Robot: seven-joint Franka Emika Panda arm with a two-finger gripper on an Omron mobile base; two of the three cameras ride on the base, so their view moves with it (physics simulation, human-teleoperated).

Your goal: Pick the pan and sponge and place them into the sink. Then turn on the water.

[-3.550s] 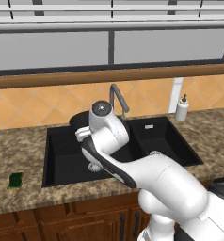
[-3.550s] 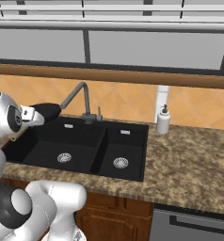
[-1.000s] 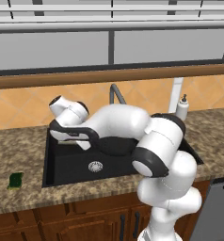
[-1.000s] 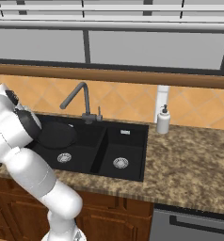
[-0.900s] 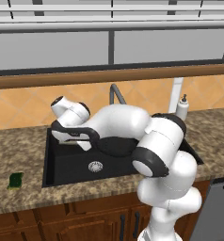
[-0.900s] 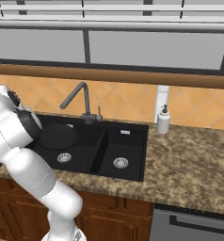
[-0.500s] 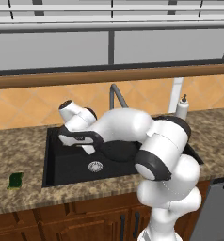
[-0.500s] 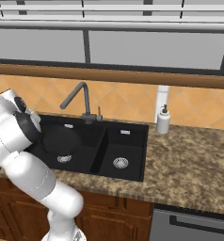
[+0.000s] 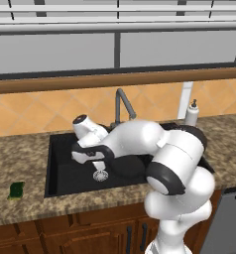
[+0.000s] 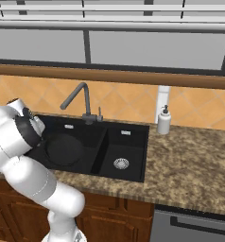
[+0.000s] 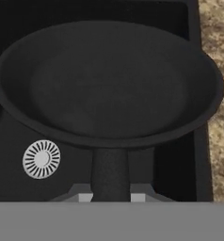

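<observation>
Over the sink (image 9: pixel 53 163) in the left base view, the arm holds the pan (image 9: pixel 127 167) low in the large basin, the sponge (image 9: pixel 16 189) well apart on the counter (image 9: pixel 21 149). Right base view: pan (image 10: pixel 63 150) inside that basin, faucet (image 10: pixel 79 101) dry behind. Hand view: gripper (image 11: pixel 111 196) clamped on the pan's handle (image 11: pixel 109 174), 1 silver drain (image 11: pixel 41 159) just beside.

Light was even and flat, with no glare and hardly a shadow; all three rendered views looked soft and slightly blurred.
</observation>
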